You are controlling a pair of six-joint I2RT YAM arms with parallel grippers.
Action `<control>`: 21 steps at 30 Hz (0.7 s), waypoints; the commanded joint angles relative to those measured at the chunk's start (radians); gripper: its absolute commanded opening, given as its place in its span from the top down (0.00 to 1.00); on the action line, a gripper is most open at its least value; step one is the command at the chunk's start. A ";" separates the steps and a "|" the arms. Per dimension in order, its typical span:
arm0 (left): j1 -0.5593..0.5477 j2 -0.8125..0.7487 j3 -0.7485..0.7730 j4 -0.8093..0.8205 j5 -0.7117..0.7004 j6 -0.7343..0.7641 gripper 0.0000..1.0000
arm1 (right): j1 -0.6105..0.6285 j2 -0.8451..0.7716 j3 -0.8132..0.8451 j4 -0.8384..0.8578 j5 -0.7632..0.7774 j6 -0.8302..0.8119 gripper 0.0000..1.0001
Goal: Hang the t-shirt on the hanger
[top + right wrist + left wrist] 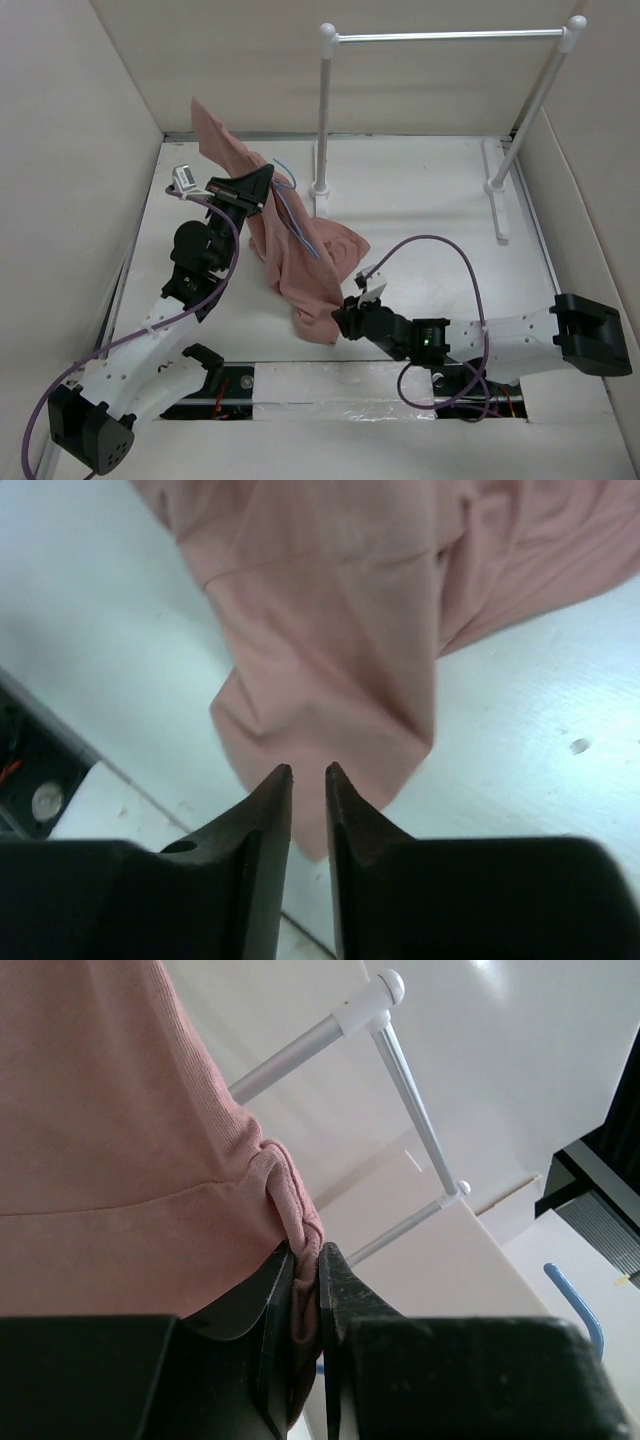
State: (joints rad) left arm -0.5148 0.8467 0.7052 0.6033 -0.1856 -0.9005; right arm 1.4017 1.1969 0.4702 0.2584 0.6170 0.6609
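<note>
I'm clamping the dusty-pink fabric t-shirt (120, 1160) in the left gripper (307, 1255). The right gripper (308, 770) is holding nothing. Tugging could be shaking the thin pale-blue wire hanger (290, 210) loose.

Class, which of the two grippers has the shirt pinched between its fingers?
The left gripper, holding the t-shirt up; the right gripper shows an empty gap.

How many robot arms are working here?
2. The left arm rises at left, the left gripper pinching the t-shirt; the right arm lies low at right, the right gripper beside the shirt's bottom corner.
</note>
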 commanded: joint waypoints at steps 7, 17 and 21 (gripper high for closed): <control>0.007 -0.097 -0.003 0.061 0.032 -0.029 1.00 | -0.116 0.108 0.134 0.284 0.118 -0.248 0.39; 0.007 -0.143 -0.032 0.030 0.046 -0.038 1.00 | -0.230 0.230 0.220 0.337 -0.023 -0.276 0.43; 0.007 -0.150 -0.038 0.027 0.022 -0.028 1.00 | -0.221 0.234 0.229 0.317 -0.086 -0.273 0.99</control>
State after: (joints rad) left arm -0.5148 0.7219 0.6621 0.5571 -0.1585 -0.9325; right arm 1.1728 1.4391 0.6571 0.5236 0.5774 0.3939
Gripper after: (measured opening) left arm 0.080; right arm 0.070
